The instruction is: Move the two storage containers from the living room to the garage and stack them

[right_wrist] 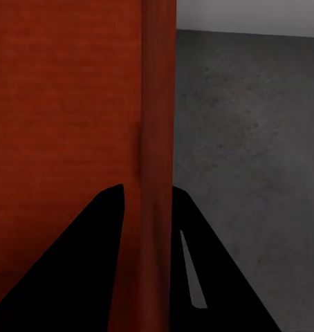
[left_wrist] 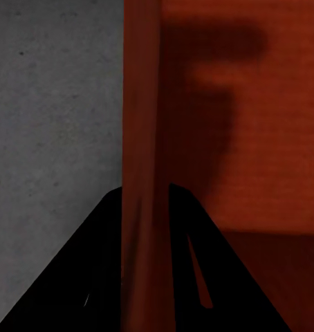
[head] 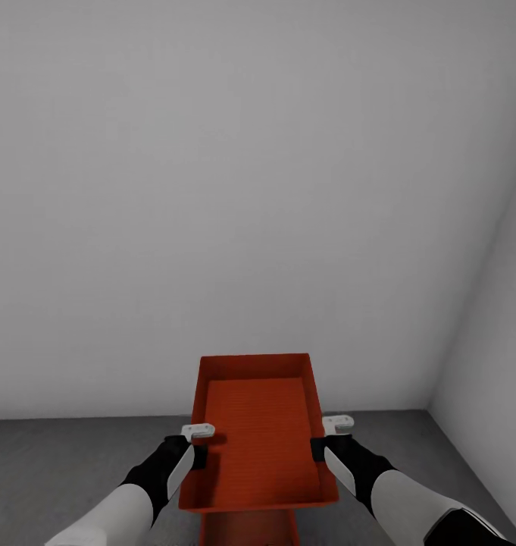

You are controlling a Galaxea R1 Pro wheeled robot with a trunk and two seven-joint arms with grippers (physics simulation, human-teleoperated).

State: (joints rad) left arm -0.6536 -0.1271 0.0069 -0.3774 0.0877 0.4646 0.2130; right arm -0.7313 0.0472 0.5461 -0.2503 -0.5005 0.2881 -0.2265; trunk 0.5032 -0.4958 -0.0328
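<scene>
Container (head: 261, 432) between 2 end effectors, empty.

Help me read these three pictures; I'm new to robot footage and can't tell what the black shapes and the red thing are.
These are simulator renders from a two-armed wheeled robot. The large picture comes from its head camera, looking down over both arms toward plain grey-white walls and a dark grey speckled concrete floor. The left end effector and right end effector each clamp a side wall of an orange-red rectangular open-top bin, holding it between them. Just below it, part of a second orange-red bin shows. The other two pictures come from cameras at each wrist: the black wedges are the fingers, with the bin's wall pinched between them.
</scene>
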